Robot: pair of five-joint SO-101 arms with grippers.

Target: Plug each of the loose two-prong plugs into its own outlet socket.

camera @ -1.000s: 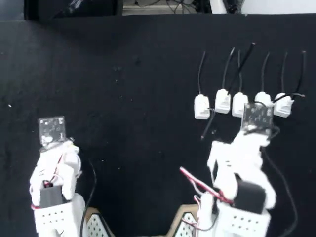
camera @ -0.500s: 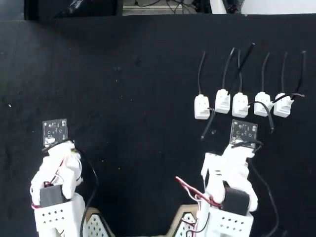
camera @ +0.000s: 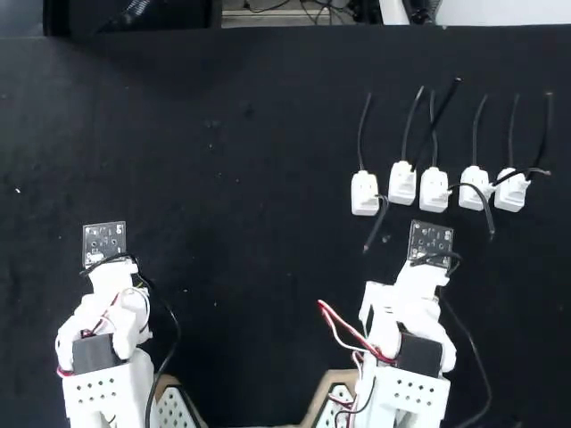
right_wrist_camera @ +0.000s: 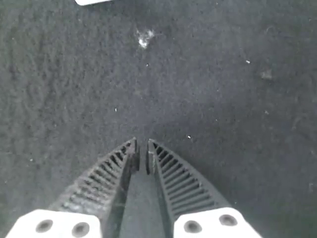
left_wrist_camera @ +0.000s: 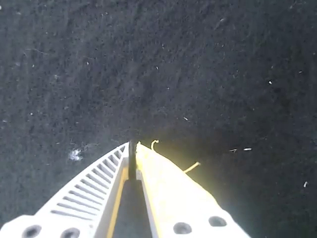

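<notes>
Five small white plug-and-socket blocks point(camera: 434, 188) stand in a row at the right of the black table point(camera: 223, 160), each with a thin black cord running toward the far edge. A short loose black cord point(camera: 375, 227) lies by the leftmost block point(camera: 364, 193). The right arm point(camera: 406, 312) sits near the front edge, short of the row. My right gripper point(right_wrist_camera: 141, 144) is shut with nothing in it, over bare cloth; a white block's edge point(right_wrist_camera: 94, 2) shows ahead. The left arm point(camera: 103, 303) is at the front left, far from the blocks. My left gripper point(left_wrist_camera: 132, 146) is shut and holds nothing.
Black cord loops point(camera: 477, 201) lie around the two rightmost blocks. The arms' white bases point(camera: 98, 392) stand at the near edge, with red and black wires beside the right one point(camera: 343, 330). Open black cloth spreads over the table's left and middle.
The right arm has pulled back from the row of blocks toward the near edge. The left arm has also drawn back a little.
</notes>
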